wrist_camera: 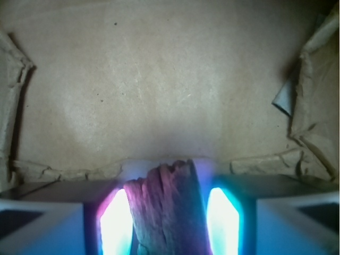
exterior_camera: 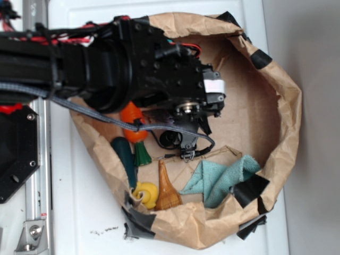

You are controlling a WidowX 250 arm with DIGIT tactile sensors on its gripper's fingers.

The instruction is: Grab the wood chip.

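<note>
In the wrist view the wood chip point(wrist_camera: 167, 207), a rough grey-brown sliver with a jagged top end, stands between the two glowing pads point(wrist_camera: 114, 223) of my gripper point(wrist_camera: 169, 212). It fills the space from one pad to the other, so the gripper is shut on it. Behind the chip lies the bare brown paper floor. In the exterior view the black arm reaches over the paper bag point(exterior_camera: 287, 106). The gripper point(exterior_camera: 183, 141) points down near the bag's middle, and the chip is hidden under the arm.
Inside the bag lie an orange toy carrot point(exterior_camera: 133, 125), a dark green handle-shaped toy point(exterior_camera: 125, 156), a yellow toy point(exterior_camera: 146, 194), an amber ridged bottle toy point(exterior_camera: 167, 191) and a teal cloth point(exterior_camera: 223, 178). Crumpled paper walls with black tape point(exterior_camera: 249, 188) ring the floor.
</note>
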